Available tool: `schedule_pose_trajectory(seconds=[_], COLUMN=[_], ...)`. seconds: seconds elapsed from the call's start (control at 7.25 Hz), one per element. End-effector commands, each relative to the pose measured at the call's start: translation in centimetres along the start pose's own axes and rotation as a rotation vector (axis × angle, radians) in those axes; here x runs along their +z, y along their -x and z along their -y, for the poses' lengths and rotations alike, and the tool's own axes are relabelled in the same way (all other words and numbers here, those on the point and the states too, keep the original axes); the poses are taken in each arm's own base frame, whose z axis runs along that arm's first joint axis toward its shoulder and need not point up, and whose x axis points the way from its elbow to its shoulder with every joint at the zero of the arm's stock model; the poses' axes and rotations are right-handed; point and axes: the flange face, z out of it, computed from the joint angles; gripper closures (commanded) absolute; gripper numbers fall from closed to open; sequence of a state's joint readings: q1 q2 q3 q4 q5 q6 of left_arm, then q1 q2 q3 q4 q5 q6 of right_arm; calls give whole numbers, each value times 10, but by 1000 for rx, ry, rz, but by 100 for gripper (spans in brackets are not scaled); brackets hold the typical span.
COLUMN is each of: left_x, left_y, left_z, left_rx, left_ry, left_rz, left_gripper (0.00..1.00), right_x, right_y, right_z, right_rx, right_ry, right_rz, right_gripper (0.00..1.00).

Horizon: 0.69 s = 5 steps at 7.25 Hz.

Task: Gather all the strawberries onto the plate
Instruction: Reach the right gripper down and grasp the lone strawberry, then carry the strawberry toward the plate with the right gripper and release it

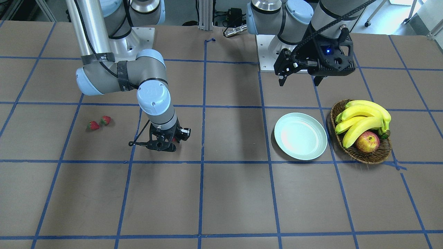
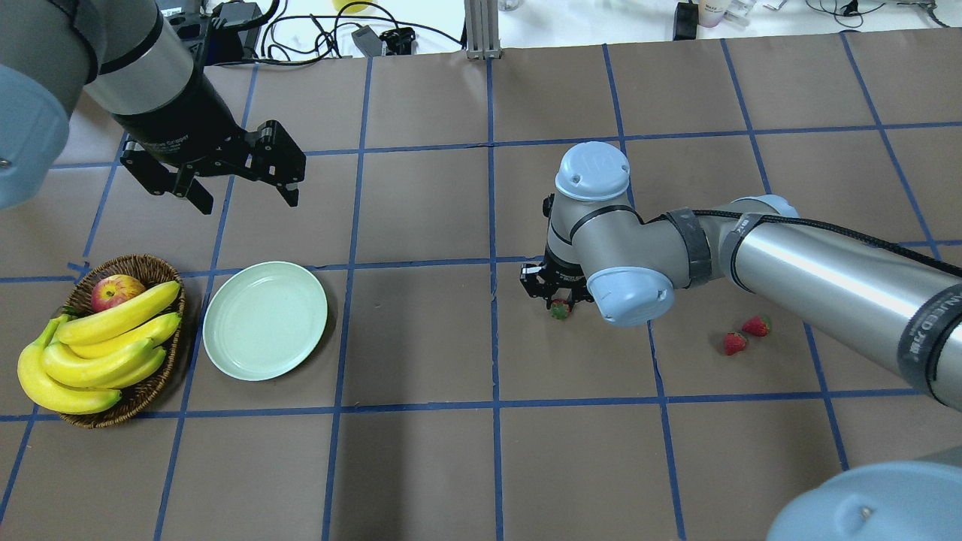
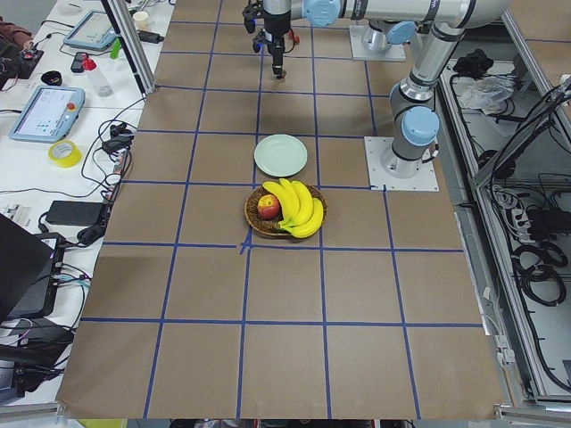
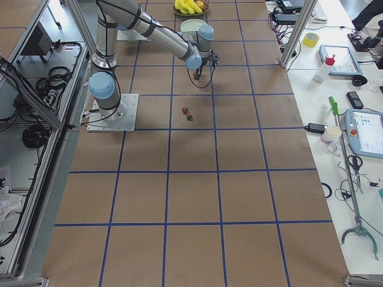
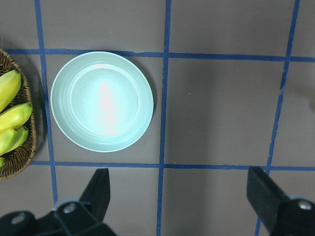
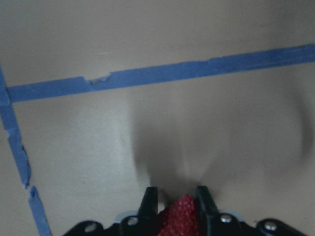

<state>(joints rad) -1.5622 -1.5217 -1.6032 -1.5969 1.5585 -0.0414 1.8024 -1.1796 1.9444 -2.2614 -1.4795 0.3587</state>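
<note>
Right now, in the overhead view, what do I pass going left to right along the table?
Basket → plate → strawberry in the right gripper → nearer strawberry → farther strawberry.

The plate is sitting on the table at the robot's left side, just beside the basket, which is standing further left and holding the bananas and an apple. Well apart, at the right side, two strawberries are lying close together. Between them and the plate, a third strawberry is sitting between the fingers of the right gripper. The left gripper is hanging above the table beyond the plate.
</note>
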Motion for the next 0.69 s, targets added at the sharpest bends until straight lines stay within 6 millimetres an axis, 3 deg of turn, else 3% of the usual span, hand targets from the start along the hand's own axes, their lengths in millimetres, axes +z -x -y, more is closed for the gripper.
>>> schedule_pose_trajectory(seconds=[0.0, 0.28, 0.55], left_x=[0, 1, 2], left_y=[0, 0, 0], left_z=[0, 0, 1], left_rx=[1, 1, 2], left_ry=[0, 1, 4], left_rz=[0, 0, -1], left_gripper=[0, 0, 0], right_x=[-10, -8, 7], right_y=[26, 74, 135], right_z=[-1, -27, -32], right_rx=[27, 11, 39], right_ry=[-10, -51, -76], right_rz=[157, 189, 208], right_gripper=[89, 88, 87])
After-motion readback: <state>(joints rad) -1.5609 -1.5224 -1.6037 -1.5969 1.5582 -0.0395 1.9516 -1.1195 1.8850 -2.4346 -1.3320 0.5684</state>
